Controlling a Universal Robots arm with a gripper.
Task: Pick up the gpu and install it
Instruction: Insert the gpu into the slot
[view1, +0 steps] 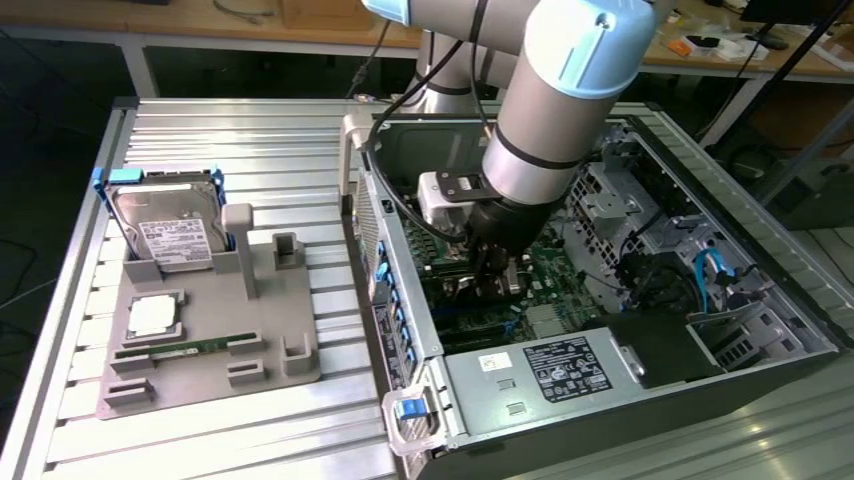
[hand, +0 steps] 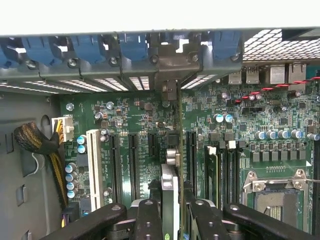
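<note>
Claw: the claw (hand: 170, 214) is closed on the gpu (hand: 170, 186), with a black finger (hand: 149, 216) on each flat side of the card.
Gpu: it stands on edge between the fingers, inside the computer case (view1: 400, 330), its silvery edge strip facing the wrist camera.
Gpu position: above the motherboard (hand: 125, 120), lined up along the black expansion slots (hand: 133, 165); the far end reaches the grey metal bracket opening (hand: 172, 65) under the blue clips (hand: 87, 47). I cannot tell if it is seated in a slot.
Arm: in the exterior view the arm (view1: 561, 120) comes down into the open case, with the claw (view1: 487, 278) low over the board.
Nearby on the board: a white slot (hand: 93, 165) on one side, the open CPU socket (hand: 272, 197) on the other.
Table: a ribbed metal table (view1: 227, 130) carries the case and, on the exterior view's left, a grey holder (view1: 267, 340).
Holder: it holds a hard drive in a blue frame (view1: 167, 230) and a green memory stick (view1: 187, 348), well apart from the claw.
</note>
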